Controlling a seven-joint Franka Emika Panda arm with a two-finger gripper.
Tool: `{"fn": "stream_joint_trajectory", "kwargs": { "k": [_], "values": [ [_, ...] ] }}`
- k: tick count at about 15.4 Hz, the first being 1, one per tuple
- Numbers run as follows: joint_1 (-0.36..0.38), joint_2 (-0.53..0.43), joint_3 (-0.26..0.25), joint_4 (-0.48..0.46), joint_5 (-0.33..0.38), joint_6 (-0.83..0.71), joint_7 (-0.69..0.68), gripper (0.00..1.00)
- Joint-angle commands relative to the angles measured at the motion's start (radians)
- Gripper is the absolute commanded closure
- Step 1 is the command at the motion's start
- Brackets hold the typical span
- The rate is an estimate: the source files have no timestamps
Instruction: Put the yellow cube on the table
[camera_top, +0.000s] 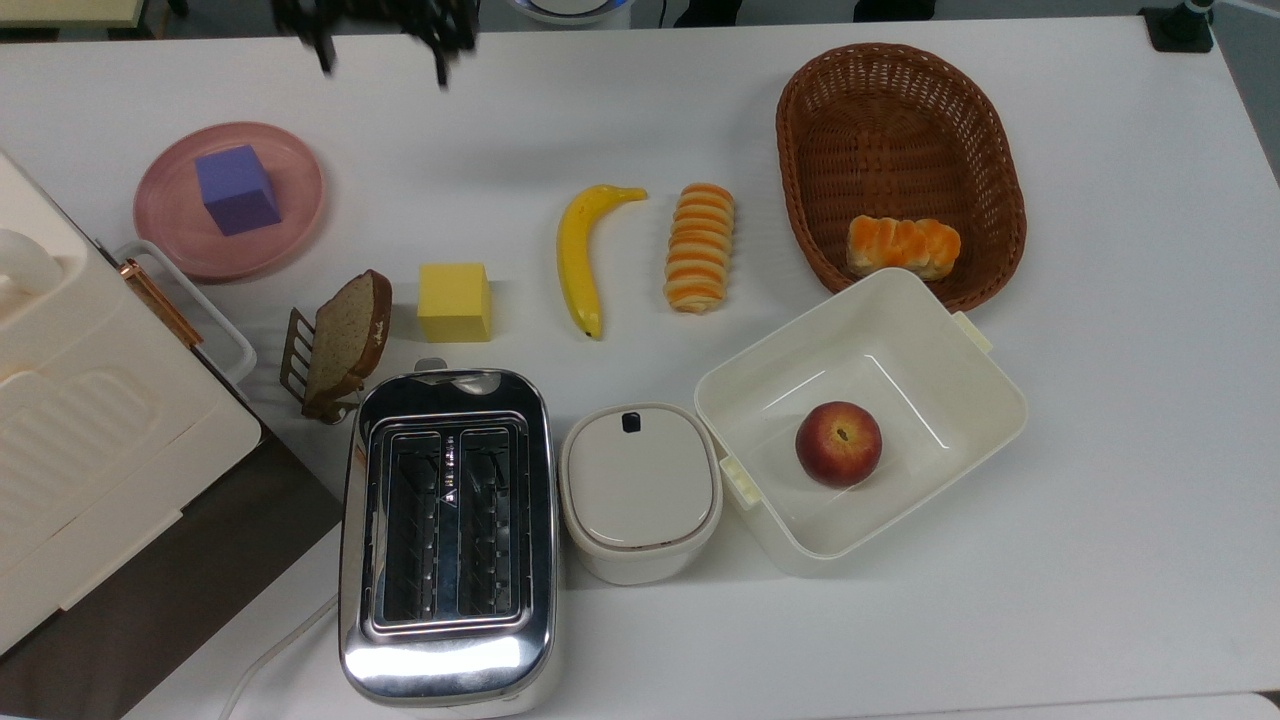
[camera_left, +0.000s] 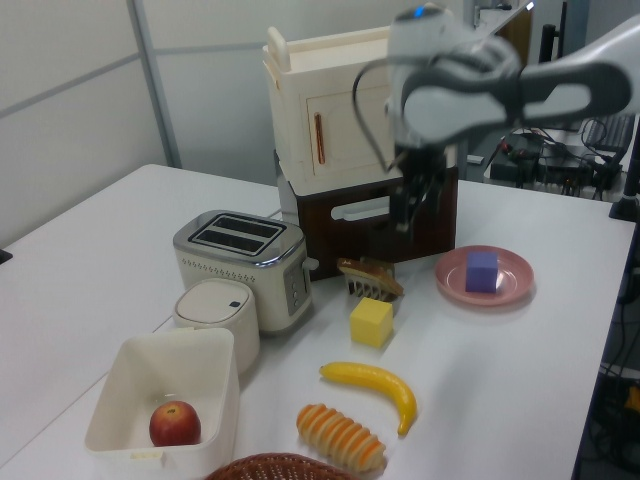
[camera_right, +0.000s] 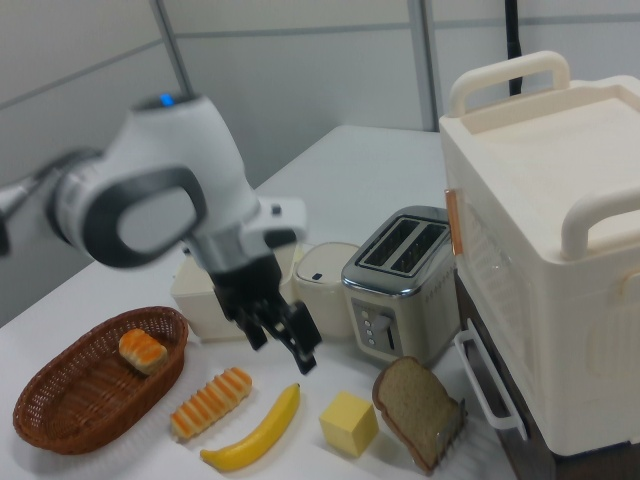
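Note:
The yellow cube rests flat on the white table, between a bread slice in a rack and a banana. Nothing touches it. My gripper hangs open and empty, high above the table. In the top view it sits at the top edge, far from the cube. In the left view it is in front of the cream cabinet.
A purple cube sits on a pink plate. A toaster, a lidded pot and a white tub holding a peach line the top view's lower half. A striped roll and a wicker basket lie to the top view's right.

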Motion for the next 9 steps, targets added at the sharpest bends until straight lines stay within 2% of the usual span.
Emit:
{"fn": "stream_joint_trajectory", "kwargs": {
  "k": [1,5,7,9],
  "values": [
    [-0.030,-0.003,-0.001,0.099,0.006,-0.088,-0.021,0.00],
    [-0.027,0.007,0.011,0.100,0.021,-0.081,0.017,0.00],
    [-0.024,0.010,0.013,0.099,0.066,-0.076,0.049,0.00],
    [-0.021,0.016,0.016,0.099,0.073,-0.068,0.051,0.00]
  ]
}}
